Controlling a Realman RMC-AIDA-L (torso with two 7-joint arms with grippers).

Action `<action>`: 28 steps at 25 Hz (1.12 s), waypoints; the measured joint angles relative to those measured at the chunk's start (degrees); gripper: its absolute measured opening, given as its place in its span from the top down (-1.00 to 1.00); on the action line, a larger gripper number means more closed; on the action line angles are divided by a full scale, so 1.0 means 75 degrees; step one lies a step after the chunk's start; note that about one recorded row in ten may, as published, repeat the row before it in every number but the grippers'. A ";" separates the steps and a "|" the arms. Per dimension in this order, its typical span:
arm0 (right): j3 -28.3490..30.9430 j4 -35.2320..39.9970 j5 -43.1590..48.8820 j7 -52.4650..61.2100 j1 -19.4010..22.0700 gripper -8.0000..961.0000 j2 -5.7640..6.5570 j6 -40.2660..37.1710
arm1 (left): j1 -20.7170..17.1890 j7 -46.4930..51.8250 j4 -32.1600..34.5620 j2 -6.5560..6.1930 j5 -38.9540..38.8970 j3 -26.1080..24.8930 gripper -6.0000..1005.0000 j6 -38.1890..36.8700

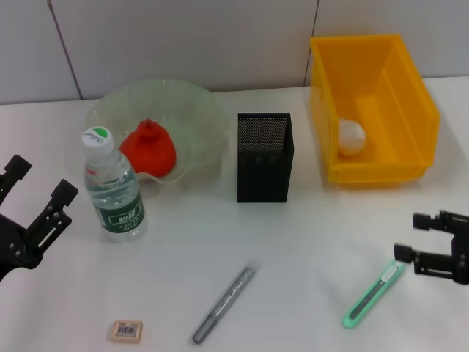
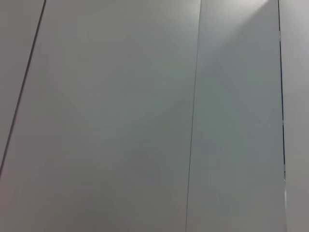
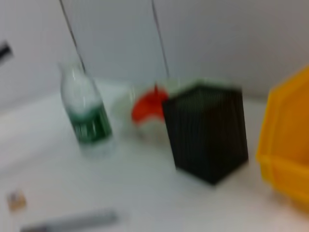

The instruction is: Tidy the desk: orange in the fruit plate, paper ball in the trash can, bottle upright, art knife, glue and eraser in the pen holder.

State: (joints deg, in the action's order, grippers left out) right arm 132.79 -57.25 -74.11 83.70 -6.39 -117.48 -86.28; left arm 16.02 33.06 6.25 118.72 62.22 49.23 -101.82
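Note:
The orange (image 1: 149,149) lies in the pale green fruit plate (image 1: 194,110) at the back left. In front of the plate the bottle (image 1: 113,187) stands upright. The black mesh pen holder (image 1: 264,158) is mid-table. The paper ball (image 1: 350,136) rests inside the yellow trash can (image 1: 355,38). The grey glue (image 1: 223,304), the tan eraser (image 1: 127,331) and the mint-green art knife (image 1: 374,293) lie near the front edge. My right gripper (image 1: 410,236) hovers open just right of the knife's upper end. My left gripper (image 1: 40,182) is open, left of the bottle. The right wrist view shows the bottle (image 3: 89,113), orange (image 3: 147,106), pen holder (image 3: 207,130) and trash can (image 3: 287,145).
A panelled wall runs behind the white table. The left wrist view shows only that wall. The eraser (image 3: 17,199) and glue (image 3: 72,222) appear at the near edge of the right wrist view.

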 joint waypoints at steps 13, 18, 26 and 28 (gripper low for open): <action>-0.0262 -0.4652 0.3568 0.4719 -0.0796 -0.60 -0.0203 -0.1803 | -0.0035 -0.0003 0.0018 -0.0005 0.0001 0.0010 -0.61 -0.0101; -0.0264 -0.4769 0.4307 0.5137 -0.1381 -0.60 -0.0161 -0.2314 | -0.0038 -0.0003 0.0040 -0.0014 0.0000 0.0066 -0.61 -0.0084; -0.0370 -0.4530 0.5917 0.5183 -0.2798 -0.60 -0.0026 -0.3418 | 0.0014 0.0097 0.0498 -0.0068 0.0002 0.0927 -0.61 0.0526; -0.0609 -0.4501 0.5986 0.5188 -0.3006 -0.60 0.0050 -0.3544 | 0.0044 0.0103 0.0544 -0.0073 0.0001 0.1019 -0.61 0.0677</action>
State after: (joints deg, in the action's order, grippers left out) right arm 128.23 -91.01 -29.21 122.61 -28.94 -117.10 -112.86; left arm 16.35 33.83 10.33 118.18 62.23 56.87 -96.74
